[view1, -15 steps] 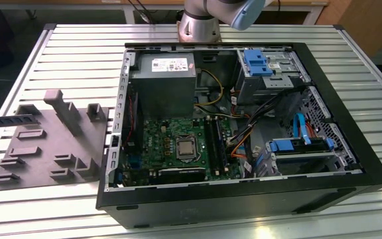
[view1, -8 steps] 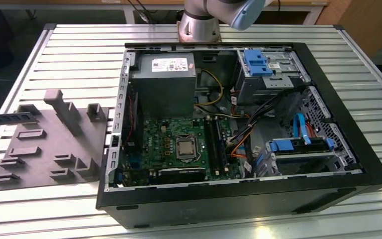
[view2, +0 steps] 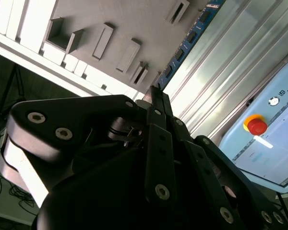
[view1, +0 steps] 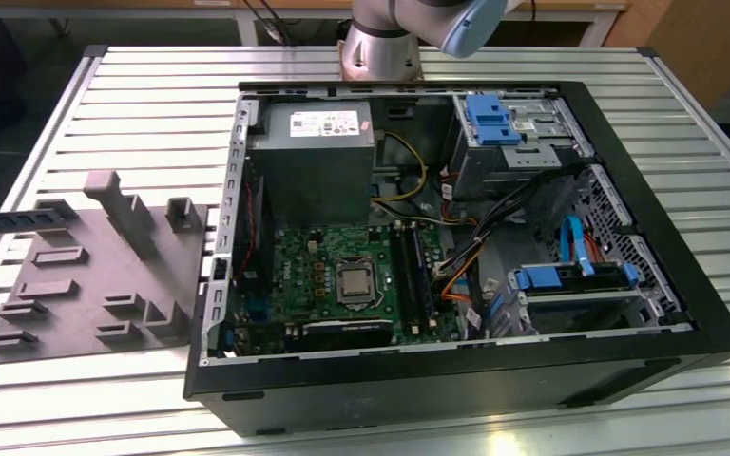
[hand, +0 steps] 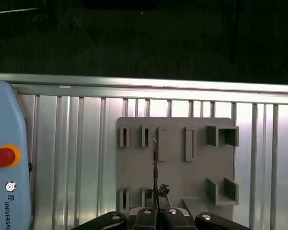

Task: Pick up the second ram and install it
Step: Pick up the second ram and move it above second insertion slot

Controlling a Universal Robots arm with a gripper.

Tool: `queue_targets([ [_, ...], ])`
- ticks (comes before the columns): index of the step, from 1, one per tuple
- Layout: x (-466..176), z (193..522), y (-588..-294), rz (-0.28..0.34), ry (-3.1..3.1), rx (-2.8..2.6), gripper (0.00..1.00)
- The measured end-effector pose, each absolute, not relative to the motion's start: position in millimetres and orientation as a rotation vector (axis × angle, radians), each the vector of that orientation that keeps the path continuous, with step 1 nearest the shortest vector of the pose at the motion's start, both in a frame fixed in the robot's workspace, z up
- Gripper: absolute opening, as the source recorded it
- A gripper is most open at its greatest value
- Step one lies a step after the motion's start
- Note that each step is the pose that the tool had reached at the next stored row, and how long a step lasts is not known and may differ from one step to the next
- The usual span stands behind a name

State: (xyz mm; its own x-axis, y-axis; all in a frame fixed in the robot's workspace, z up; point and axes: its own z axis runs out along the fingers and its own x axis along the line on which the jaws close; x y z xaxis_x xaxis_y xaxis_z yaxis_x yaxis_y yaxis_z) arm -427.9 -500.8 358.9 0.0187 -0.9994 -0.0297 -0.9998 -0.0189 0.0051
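The second ram (view1: 16, 220) is a slim dark stick held in the air at the far-left side of the grey fixture plate (view1: 99, 275), on the exterior view's left. The first wrist view meets the ram (hand: 155, 165) edge-on as a thin dark line over the plate (hand: 177, 177). In the second wrist view the ram (view2: 191, 34) runs long and dark green-blue beside the plate (view2: 115, 21). My gripper (hand: 157, 212) holds it, fingers together with the stick between them; the gripper tip (view2: 153, 93) is at the stick's near end. The open computer case (view1: 669, 285) shows the motherboard slots (view1: 413, 275).
The case lies on its side on a slatted aluminium table (view1: 149, 95), with power supply (view1: 312, 152), drive cages (view1: 517, 133) and cables inside. A teach pendant with a red stop button (hand: 3, 156) lies beside the plate. The arm's base (view1: 384, 43) stands behind the case.
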Motion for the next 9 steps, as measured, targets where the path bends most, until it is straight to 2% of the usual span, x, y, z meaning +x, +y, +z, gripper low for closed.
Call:
queue_targets([
  [9,-427.9,366.6,-500.8,0.039,2.187,-2.229,0.11],
])
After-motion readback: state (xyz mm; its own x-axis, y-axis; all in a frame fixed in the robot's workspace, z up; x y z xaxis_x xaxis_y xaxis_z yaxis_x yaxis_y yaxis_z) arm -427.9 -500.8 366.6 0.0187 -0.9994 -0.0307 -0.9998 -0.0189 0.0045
